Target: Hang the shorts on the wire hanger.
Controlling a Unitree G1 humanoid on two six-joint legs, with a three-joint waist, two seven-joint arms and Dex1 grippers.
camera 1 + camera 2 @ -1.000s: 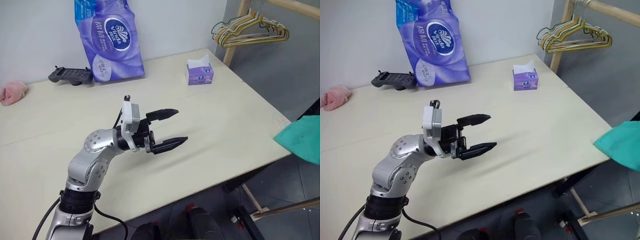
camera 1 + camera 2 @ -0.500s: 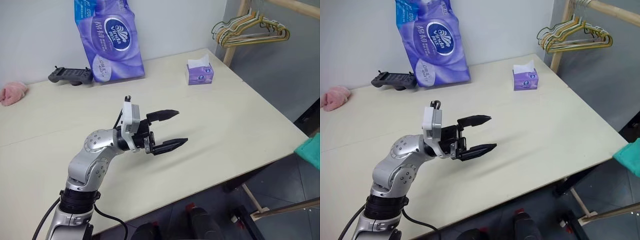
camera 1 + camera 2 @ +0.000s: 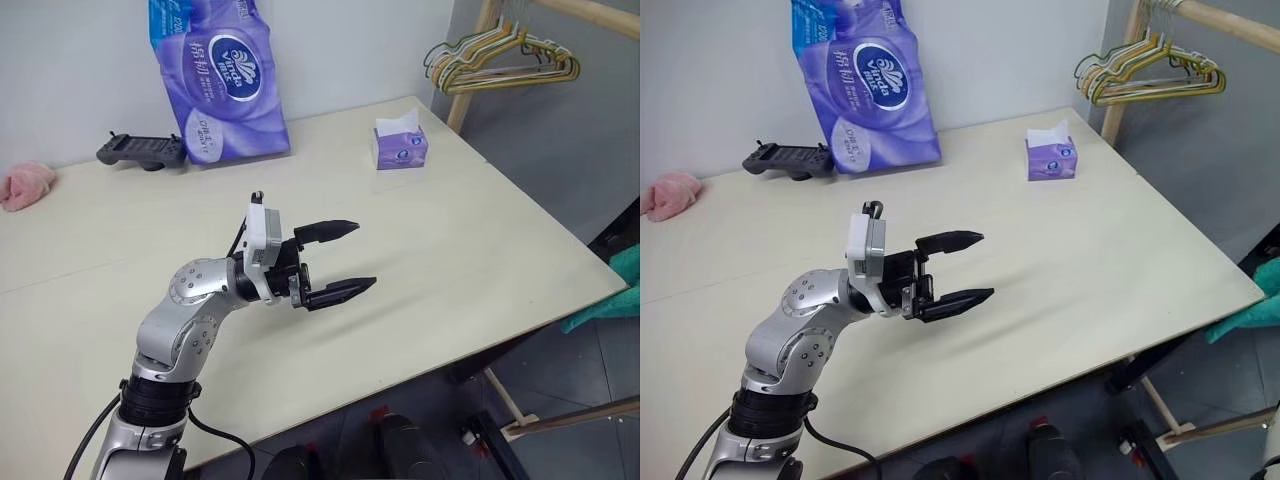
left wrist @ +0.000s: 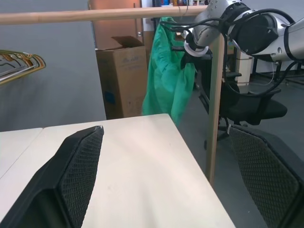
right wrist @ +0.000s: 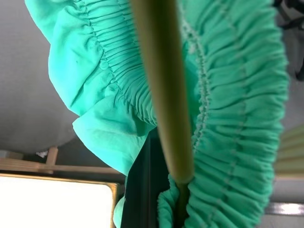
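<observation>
**Shorts held off the counter's right edge**

The right gripper, fingers clamped on the wire hanger carrying the teal shorts, is holding them beside a wooden rail. The left gripper is waiting over the counter, fingers apart, probably to help
</observation>
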